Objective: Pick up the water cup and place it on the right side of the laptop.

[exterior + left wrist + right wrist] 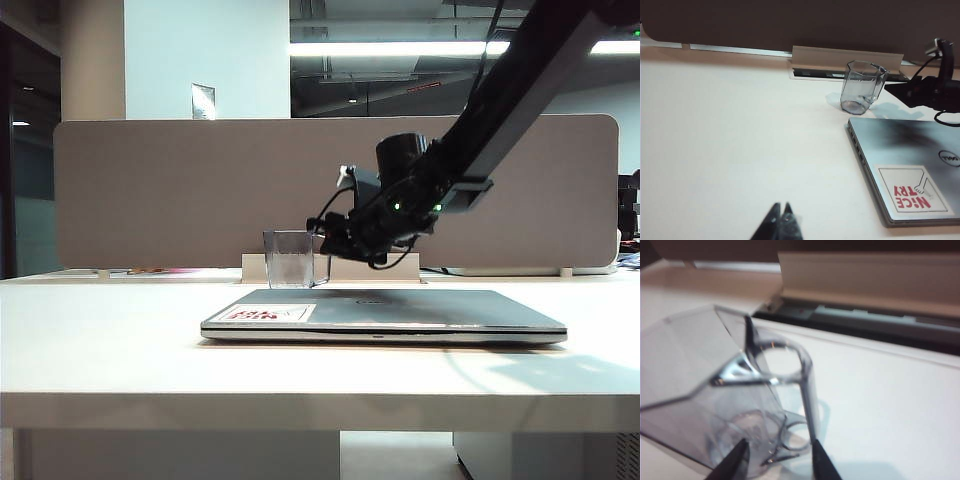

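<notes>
- Surface: a pale cream desk (100, 330) fills the lower half of the exterior view, smooth and matt, with a thick front edge.
- Cable tray: a lidded slot (840, 62) runs along the back of the desk, its beige flap raised, just behind the cup.
- Divider: a grey-brown rounded partition panel (180, 190) stands across the middle of the frame behind the desk.
- Room: behind the panel, a white pillar (205, 50) at upper left carrying a small notice, and a strip ceiling light (400, 47) along the top.
- Laptop (400, 312): silver-grey, lid shut, lying flat at lower centre of the exterior view; white sticker (914, 194) with red print on the lid.
- Water cup (289, 258): clear, grey-tinted, faceted, upright on the desk just left of centre, behind the laptop's left rear corner.
- Right gripper (777, 460): at the end of a black arm slanting down from the upper right, over the laptop's rear edge; its two dark fingertips stand apart on either side of the cup's handle. Contact with the cup cannot be judged, the wrist view being blurred.
- Left gripper (781, 220): seen only as dark tips at the bottom edge of its wrist view, close together over bare desk, well apart from the cup.
</notes>
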